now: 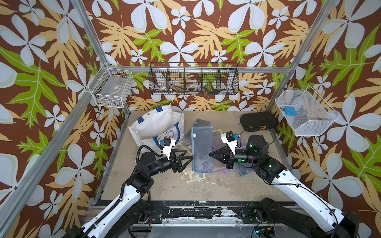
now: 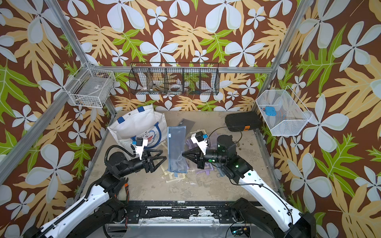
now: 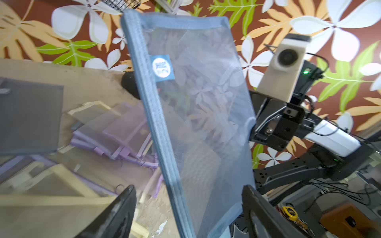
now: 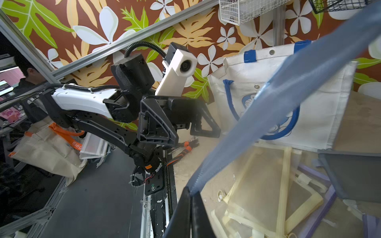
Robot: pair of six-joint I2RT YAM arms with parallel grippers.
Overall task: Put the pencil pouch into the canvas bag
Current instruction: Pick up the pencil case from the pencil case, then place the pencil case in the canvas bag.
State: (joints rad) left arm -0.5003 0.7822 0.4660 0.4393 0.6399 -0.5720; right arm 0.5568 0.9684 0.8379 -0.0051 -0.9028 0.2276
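The canvas bag (image 1: 152, 123) slumps open at the far left of the table (image 1: 185, 191). Beside it, outside, the blue mesh pencil pouch (image 1: 202, 148) hangs lifted, one edge pinched by the clenched right gripper (image 1: 210, 154). The left gripper (image 1: 189, 157), spread wide, straddles the opposite edge.

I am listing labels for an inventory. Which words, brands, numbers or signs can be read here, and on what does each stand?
"Elég", cut off after that: on the orange strap of a beige bag.
Blue tag on the pencil pouch: round white badge, print too blurred to read.
Label on the grey box in the white wire basket: too small to read.
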